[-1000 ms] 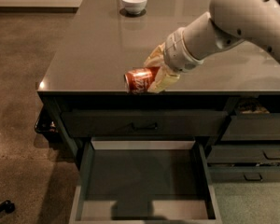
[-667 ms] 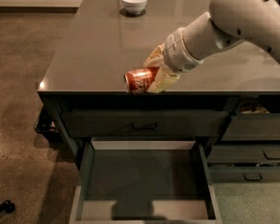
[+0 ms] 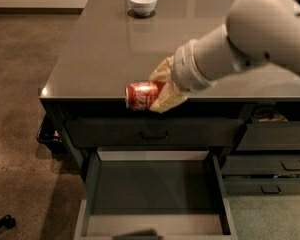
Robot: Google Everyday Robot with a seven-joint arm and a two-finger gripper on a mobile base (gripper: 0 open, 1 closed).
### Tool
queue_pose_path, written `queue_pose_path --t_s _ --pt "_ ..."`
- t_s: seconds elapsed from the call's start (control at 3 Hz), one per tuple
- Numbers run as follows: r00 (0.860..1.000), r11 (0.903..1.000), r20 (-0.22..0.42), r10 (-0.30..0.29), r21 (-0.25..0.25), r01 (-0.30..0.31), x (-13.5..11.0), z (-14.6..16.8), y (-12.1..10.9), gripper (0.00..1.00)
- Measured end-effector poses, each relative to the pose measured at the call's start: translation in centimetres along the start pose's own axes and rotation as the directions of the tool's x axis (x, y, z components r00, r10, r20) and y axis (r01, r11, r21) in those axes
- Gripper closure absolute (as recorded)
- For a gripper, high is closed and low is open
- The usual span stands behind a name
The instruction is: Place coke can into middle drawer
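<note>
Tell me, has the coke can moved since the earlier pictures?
Yes. The gripper, shut on the coke can, has carried it slightly forward and leftward in view: it now overlaps the front edge of the countertop, nearer the open middle drawer.
</note>
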State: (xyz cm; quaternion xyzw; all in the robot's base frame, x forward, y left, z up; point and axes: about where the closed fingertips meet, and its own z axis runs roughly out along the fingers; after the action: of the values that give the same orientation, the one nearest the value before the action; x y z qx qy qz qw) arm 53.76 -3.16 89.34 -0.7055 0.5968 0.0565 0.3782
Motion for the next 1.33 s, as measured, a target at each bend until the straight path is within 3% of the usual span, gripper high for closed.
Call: queue_pose_path --t_s 0.33,0.67,1.0,1.33 --pt "0.996 0.9922 0.009 0.091 0.085 -0.091 -0.2 -0.3 4.2 1.00" --pt "0.989 0.9880 0.027 0.143 0.054 -0.144 2.9 3.6 9.2 1.00" --pt "0.969 0.9713 0.076 0.236 -0.049 -0.233 8.2 9.8 13.9 1.00" --pt "0.969 0.9713 0.076 0.236 -0.049 -0.233 8.2 9.8 13.9 1.00"
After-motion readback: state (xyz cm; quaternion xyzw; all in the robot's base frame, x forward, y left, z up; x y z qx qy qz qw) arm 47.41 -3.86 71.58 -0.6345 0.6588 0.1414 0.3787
